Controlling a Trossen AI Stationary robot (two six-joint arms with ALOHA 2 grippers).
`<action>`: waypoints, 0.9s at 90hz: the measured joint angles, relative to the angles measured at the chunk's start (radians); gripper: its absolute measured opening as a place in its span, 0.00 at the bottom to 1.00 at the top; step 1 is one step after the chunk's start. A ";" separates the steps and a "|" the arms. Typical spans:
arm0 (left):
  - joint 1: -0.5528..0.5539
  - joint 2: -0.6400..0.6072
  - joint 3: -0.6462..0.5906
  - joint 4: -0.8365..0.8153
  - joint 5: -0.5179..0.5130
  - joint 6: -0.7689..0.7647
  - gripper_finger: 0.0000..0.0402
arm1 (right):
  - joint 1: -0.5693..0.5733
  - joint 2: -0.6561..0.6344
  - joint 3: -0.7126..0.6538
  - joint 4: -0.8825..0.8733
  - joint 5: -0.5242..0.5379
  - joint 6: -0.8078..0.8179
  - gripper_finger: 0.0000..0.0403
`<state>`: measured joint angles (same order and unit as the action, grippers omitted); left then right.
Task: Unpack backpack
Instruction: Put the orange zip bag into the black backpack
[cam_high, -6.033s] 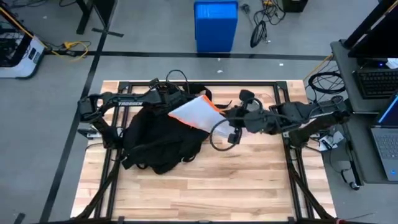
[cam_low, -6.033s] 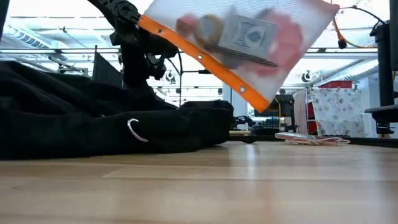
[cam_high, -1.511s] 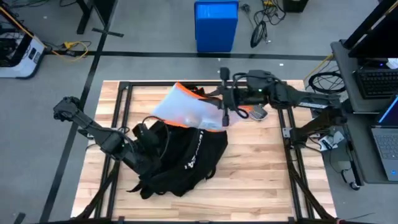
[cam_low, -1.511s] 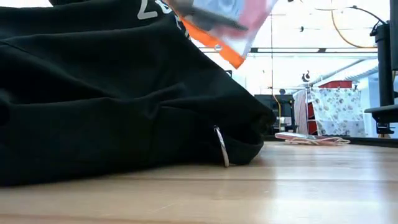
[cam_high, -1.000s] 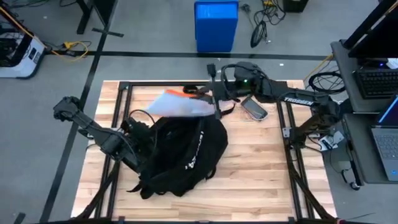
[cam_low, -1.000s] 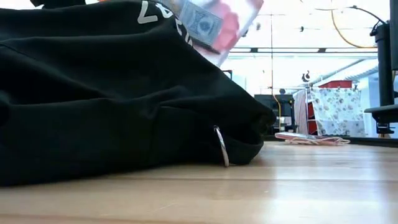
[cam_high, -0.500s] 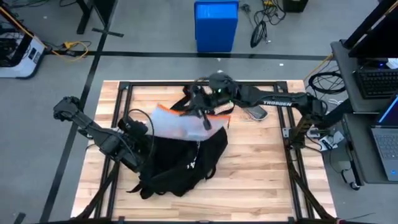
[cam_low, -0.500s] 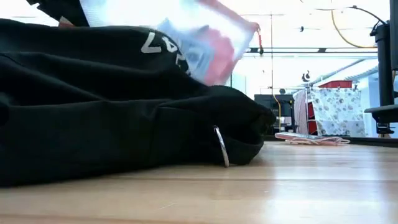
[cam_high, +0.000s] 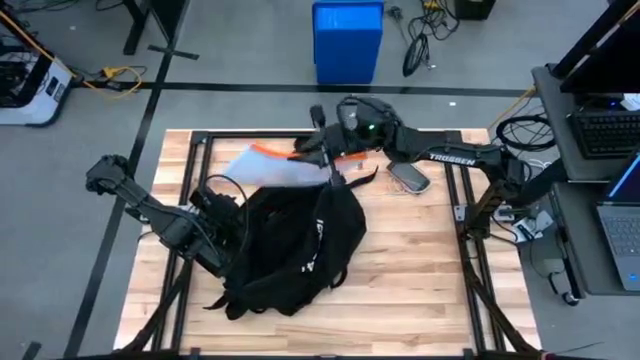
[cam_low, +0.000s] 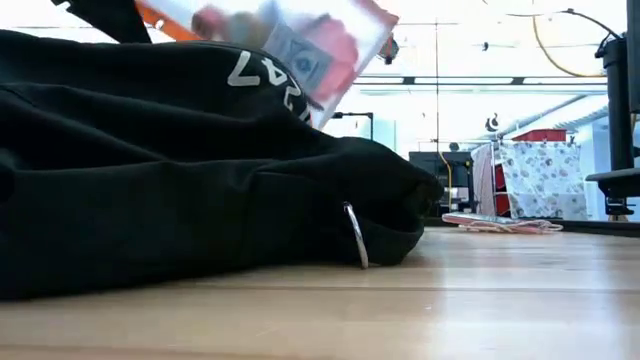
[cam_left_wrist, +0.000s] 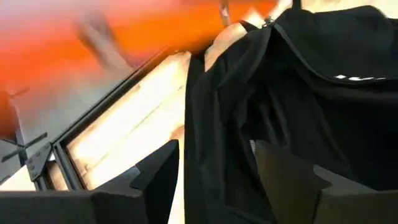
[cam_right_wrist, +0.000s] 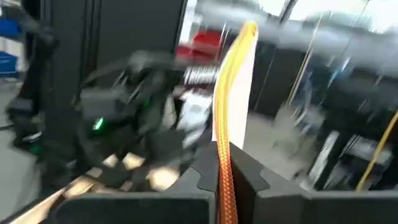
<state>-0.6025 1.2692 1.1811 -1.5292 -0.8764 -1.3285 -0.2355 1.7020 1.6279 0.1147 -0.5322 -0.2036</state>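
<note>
1. The workspace is a pale wooden table (cam_high: 400, 280) in a black frame, standing on a grey floor with a blue bin (cam_high: 347, 40) beyond its far edge and a desk with laptops off to the right.

2. The backpack (cam_high: 295, 250) lies slumped on the left-centre of the table, its white lettering facing up and a metal ring (cam_low: 354, 234) hanging at its near side in the low view.

3. The right gripper (cam_high: 328, 152) reaches across to the far middle of the table, just beyond the backpack. Its wrist view shows the fingers pinched on the orange zip edge of a clear mesh pouch (cam_high: 275, 168), which hangs in the air over the bag's far left part.

4. Red and patterned contents show through the pouch in the low view; what they are cannot be told.

5. The left gripper (cam_high: 213, 203) sits low at the backpack's left side. Its fingers (cam_left_wrist: 155, 174) are spread apart, with black fabric between and beyond them, and they do not look clamped on anything.

6. A small dark device (cam_high: 410, 177) rests on the far right of the table, near the right arm.

7. Judged from this, the step in hand is carrying the pouch clear of the bag.

8. The next move calls for lowering the pouch onto bare wood away from the backpack and letting go, then returning to the opening for whatever remains inside.
</note>
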 joint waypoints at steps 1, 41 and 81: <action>-0.002 0.000 0.003 0.001 0.000 0.001 0.50 | 0.003 0.004 0.000 -0.009 0.000 0.003 0.00; -0.113 0.000 0.105 0.008 -0.055 0.002 0.50 | 0.053 0.159 -0.002 -0.104 -0.096 0.117 0.00; -0.153 0.000 0.105 0.002 -0.122 0.031 0.50 | 0.025 0.069 0.001 0.245 -0.156 0.096 0.00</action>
<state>-0.7550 1.2690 1.2865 -1.5268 -0.9979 -1.2977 -0.2103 1.7715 1.6288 0.3600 -0.6882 -0.1073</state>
